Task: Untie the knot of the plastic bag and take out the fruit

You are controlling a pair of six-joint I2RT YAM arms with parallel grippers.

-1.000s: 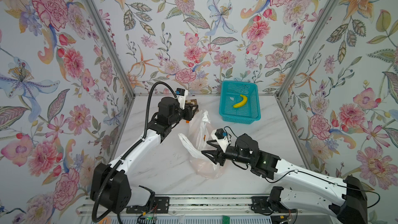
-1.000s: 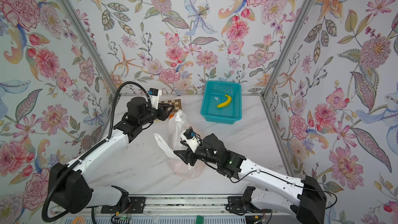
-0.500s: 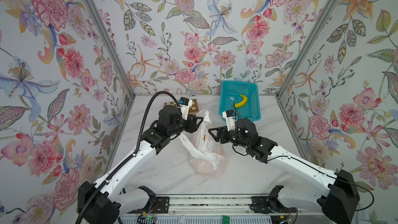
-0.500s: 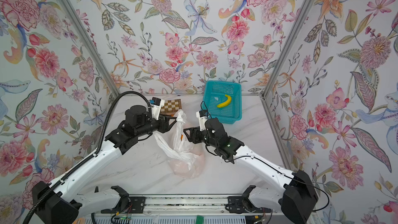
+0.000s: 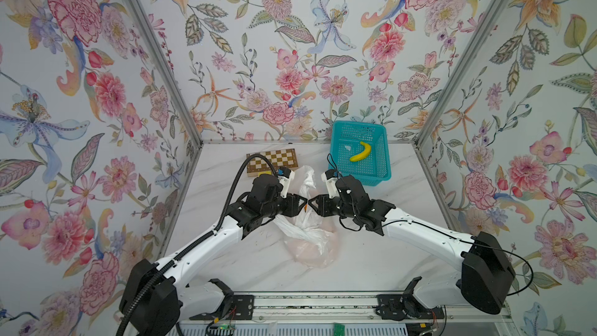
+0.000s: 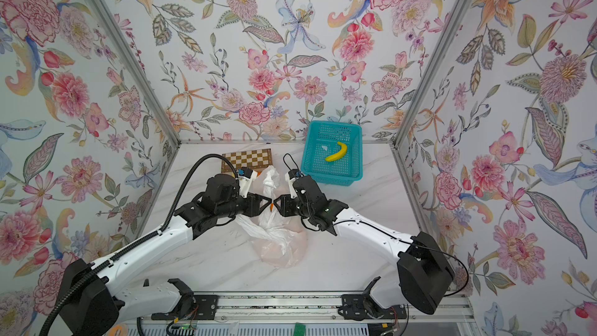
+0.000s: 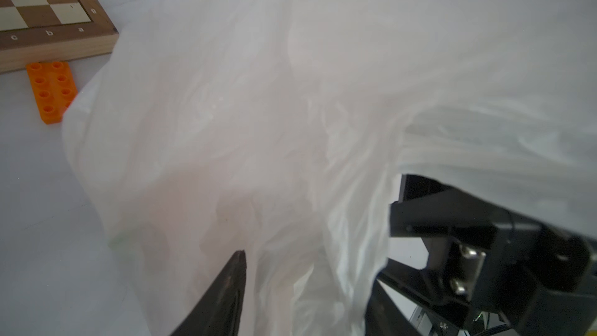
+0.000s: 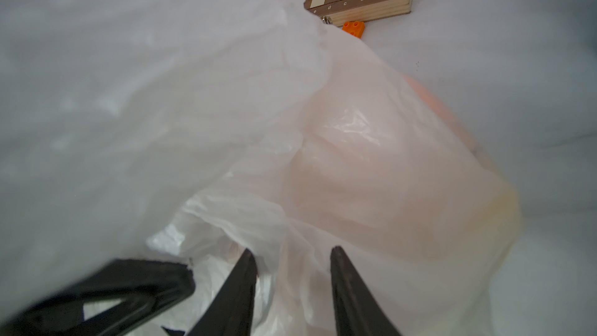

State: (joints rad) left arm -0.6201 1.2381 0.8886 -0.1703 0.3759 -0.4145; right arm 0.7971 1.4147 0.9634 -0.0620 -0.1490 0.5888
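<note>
Bag (image 5: pixel 311 247): lies at the centre of the table (image 5: pixel 245 253), nearer than the basket (image 5: pixel 386 172) and to the right of the board (image 5: pixel 274 159); one tail stands up on its far side, between the two wrists

Fruit (image 8: pixel 431 98): inside the bag, seen only as orange and yellow tints through the film

Left gripper (image 5: pixel 302 203): over the bag, tip to tip with the right gripper (image 5: pixel 312 203); one finger (image 7: pixel 234 279) shows against the film, the other is partly covered by it; the jaws are about half open

Right gripper: fingers (image 8: pixel 339 273) partly apart, film across the gap, nothing clamped

Banana (image 5: pixel 361 151): in the basket

Block (image 7: pixel 51 92): just beside the board's edge
</note>
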